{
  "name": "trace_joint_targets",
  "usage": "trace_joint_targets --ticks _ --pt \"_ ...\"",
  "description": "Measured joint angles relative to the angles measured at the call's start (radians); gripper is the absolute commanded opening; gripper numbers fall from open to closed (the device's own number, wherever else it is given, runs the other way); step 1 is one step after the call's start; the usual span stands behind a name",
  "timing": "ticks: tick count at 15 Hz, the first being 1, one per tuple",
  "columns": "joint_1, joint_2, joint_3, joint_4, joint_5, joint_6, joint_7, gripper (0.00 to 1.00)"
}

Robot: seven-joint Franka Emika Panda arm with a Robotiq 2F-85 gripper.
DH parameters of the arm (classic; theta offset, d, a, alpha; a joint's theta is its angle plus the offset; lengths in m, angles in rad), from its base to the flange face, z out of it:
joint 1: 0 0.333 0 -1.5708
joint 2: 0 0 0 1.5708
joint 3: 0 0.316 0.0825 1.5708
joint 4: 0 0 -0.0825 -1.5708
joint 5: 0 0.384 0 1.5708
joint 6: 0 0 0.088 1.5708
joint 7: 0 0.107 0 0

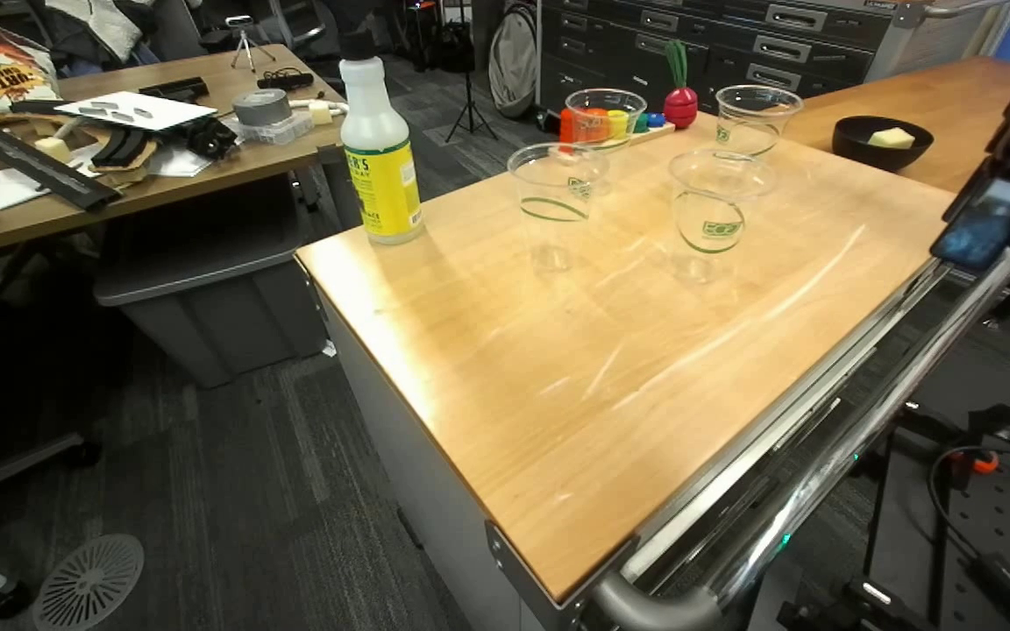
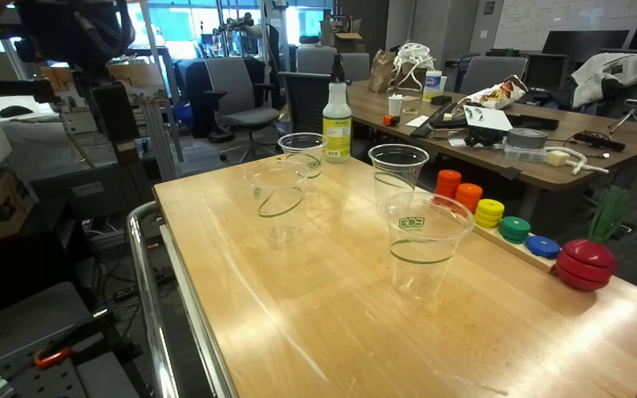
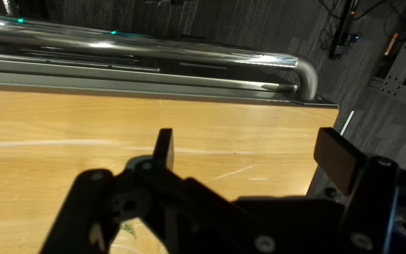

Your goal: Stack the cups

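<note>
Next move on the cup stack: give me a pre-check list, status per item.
1. Gripper open, nothing held: ok.
2. Four cups upright, mouths up: ok.
3. Cups standing apart, none nested yet: ok.
4. Fingers lined up on a cup: not ok; the wrist view shows tabletop between them.
5. Bottle apart from the nearest cup: ok, a gap shows in an exterior view.
6. Room for the gripper between the coloured stacking toy and the cup nearest it: cannot tell.
</note>
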Motion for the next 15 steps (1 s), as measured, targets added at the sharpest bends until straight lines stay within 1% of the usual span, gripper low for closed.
trace_joint_targets --ticks 3,5,9,12,15 --pt "-0.008 0.024 0.0 0.035 0.0 0.004 0.001 1.0" --pt "-0.032 0.051 -0.002 0.064 0.0 0.019 0.005 1.0" --pt "-0.117 0.12 -0.004 0.108 -0.029 0.085 0.02 1.0" --pt "-0.188 0.176 -0.003 0.129 -0.091 0.136 0.065 1.0" --pt "-0.244 0.232 0.006 0.151 -0.165 0.166 0.127 1.0"
